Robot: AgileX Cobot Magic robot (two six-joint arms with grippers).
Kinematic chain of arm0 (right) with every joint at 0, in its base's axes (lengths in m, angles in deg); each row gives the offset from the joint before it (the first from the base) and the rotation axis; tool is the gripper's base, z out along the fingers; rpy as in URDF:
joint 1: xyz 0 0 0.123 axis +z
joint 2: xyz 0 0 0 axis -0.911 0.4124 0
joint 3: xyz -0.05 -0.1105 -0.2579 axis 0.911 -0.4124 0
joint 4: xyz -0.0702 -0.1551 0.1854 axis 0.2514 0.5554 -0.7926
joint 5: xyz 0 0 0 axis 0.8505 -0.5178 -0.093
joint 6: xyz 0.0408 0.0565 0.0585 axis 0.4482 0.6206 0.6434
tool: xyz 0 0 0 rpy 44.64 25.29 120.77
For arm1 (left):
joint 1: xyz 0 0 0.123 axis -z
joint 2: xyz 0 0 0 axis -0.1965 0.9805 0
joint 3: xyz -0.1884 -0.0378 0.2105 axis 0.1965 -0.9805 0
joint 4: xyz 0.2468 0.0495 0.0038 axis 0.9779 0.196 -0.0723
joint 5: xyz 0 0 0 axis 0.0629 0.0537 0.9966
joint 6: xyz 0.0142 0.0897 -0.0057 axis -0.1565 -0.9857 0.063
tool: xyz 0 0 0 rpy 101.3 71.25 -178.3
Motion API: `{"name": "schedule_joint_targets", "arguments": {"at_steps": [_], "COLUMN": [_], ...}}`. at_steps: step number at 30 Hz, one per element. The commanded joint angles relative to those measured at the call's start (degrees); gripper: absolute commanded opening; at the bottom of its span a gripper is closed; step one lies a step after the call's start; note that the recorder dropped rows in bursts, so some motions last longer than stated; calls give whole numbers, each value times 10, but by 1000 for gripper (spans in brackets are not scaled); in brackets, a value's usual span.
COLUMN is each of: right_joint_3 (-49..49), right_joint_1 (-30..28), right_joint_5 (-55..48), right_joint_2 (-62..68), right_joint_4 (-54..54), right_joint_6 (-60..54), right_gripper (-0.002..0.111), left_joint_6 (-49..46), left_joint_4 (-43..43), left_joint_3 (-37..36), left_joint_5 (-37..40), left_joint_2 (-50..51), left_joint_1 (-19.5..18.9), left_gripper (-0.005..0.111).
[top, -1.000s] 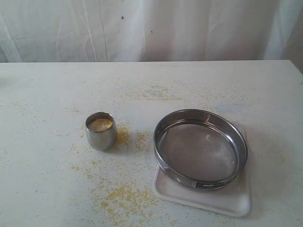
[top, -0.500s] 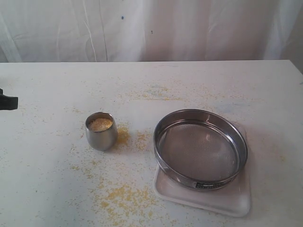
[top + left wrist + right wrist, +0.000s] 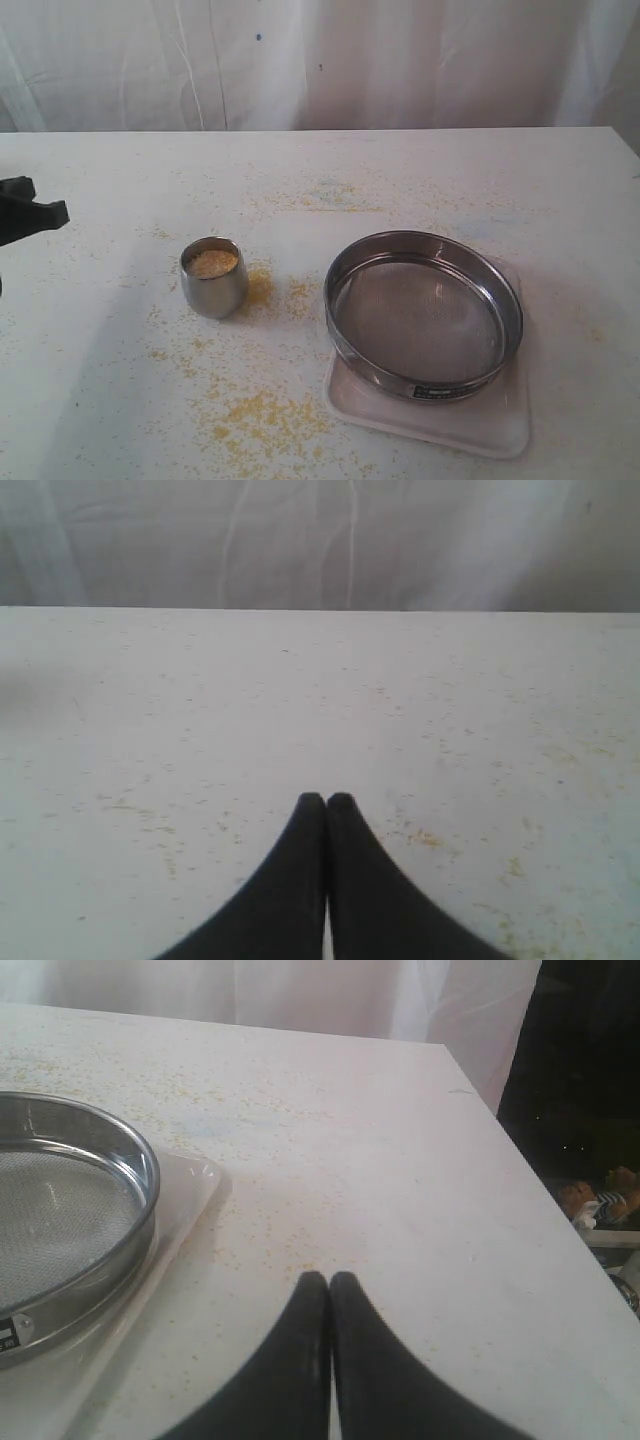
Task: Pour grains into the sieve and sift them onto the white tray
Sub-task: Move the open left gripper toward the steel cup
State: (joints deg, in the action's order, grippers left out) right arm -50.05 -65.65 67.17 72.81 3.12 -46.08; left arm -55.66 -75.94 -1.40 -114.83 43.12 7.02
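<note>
The steel sieve (image 3: 423, 313) rests on the white tray (image 3: 500, 425) at the right of the exterior view, its mesh bare; the right wrist view also shows the sieve (image 3: 70, 1220) and the tray (image 3: 185, 1195). A small steel cup (image 3: 214, 277) holds pale grains (image 3: 213, 263) left of the sieve. My left gripper (image 3: 45, 215) enters at the far left edge, well left of the cup, and is shut and empty (image 3: 326, 800). My right gripper (image 3: 329, 1278) is shut and empty over bare table, off to one side of the tray; the exterior view does not show it.
Spilled yellow grains (image 3: 262, 415) lie scattered on the white speckled tabletop in front of the cup and beside it (image 3: 297, 292). A white curtain (image 3: 320, 60) hangs behind the table. The table's edge (image 3: 520, 1160) runs close beside the right gripper.
The left gripper has come into the exterior view from the left edge and moved a little rightward. Cup, sieve and tray have not moved.
</note>
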Motion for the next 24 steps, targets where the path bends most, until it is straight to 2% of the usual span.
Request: {"name": "schedule_joint_targets", "arguments": {"at_steps": [1, 4, 7, 11, 13, 16, 19, 20, 22, 24], "right_joint_3": [1, 1, 1, 1, 1, 1, 1, 1, 1, 1], "right_joint_1": [0, 0, 0, 0, 0, 0, 0, 0, 0, 0], "right_joint_5": [1, 1, 1, 1, 1, 1, 1, 1, 1, 1], "right_joint_2": [-2, -2, -2, -2, -2, -2, -2, -2, -2, -2], "right_joint_4": [3, 3, 3, 3, 3, 3, 3, 3, 3, 3], "right_joint_6": [4, 4, 4, 4, 4, 4, 4, 4, 4, 4], "right_gripper": [0, 0, 0, 0, 0, 0, 0, 0, 0, 0], "left_joint_6": [125, 132, 122, 60, 19, -14, -11, -8, -6, -6], "left_joint_4": [193, 252, 343, 473, 497, 486, 489, 497, 526, 549], "left_joint_3": [-4, -4, -4, -4, -4, -4, -5, -5, -5, -5], "left_joint_5": [-168, -246, -246, -246, -246, -246, -246, -246, -242, -239], "left_joint_2": [69, 99, 111, 113, 113, 113, 113, 113, 113, 113], "left_joint_1": [-25, -37, -47, -49, -49, -49, -49, -49, -49, -49], "left_gripper": [0, 0, 0, 0, 0, 1, 13, 21, 39, 63]}}
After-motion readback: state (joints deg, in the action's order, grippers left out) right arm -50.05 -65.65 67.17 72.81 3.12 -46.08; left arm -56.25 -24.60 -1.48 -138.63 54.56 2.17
